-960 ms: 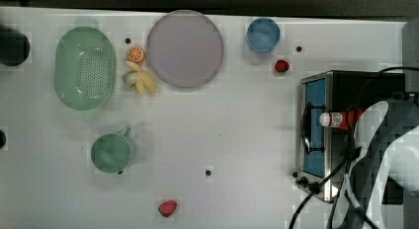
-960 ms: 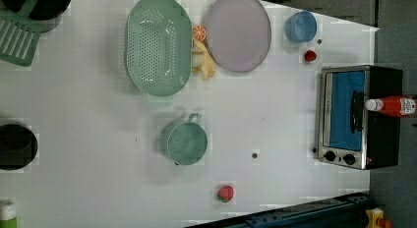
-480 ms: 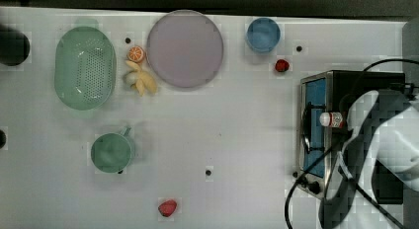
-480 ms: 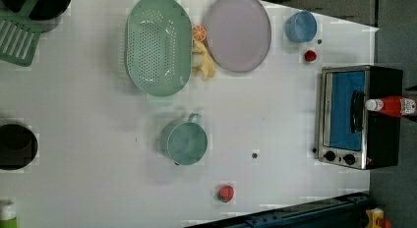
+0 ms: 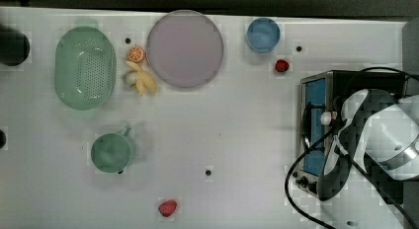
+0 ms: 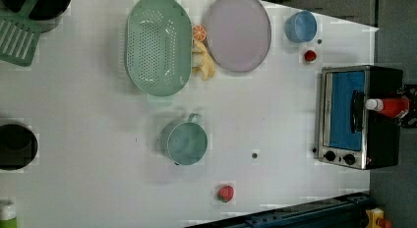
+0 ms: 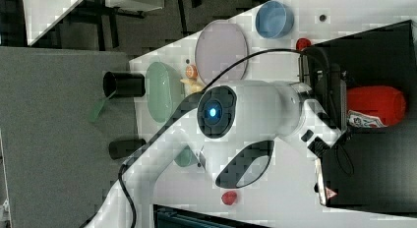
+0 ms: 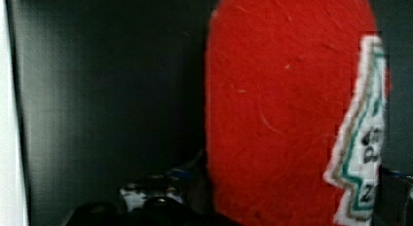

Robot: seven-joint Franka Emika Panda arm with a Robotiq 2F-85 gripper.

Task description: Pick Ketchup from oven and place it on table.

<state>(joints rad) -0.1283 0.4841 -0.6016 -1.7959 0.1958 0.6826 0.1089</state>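
The ketchup (image 6: 391,106) is a red bottle with a white cap (image 5: 326,118). It lies on its side on the black top of the oven (image 6: 344,110), cap toward the glass door. In the top view my white arm (image 5: 380,140) covers the bottle's body, so just the cap shows. In the right view my gripper (image 7: 339,102) sits over the bottle's cap end, with the red body (image 7: 376,106) sticking out past it. Very close in the wrist view are the red body (image 8: 282,114) and its label. The white table (image 5: 237,130) spreads to the top view's left.
On the table stand a green colander (image 5: 85,67), a pale purple plate (image 5: 185,48), a blue bowl (image 5: 263,34) and a green mug (image 5: 112,151). Small red fruits (image 5: 281,65) (image 5: 167,208) and a banana (image 5: 141,78) lie about. My black cable (image 5: 296,189) loops beside the oven's knobs.
In the top view my arm has slid further over the oven and now hides the bottle's red neck. The ketchup has not moved in the left view.
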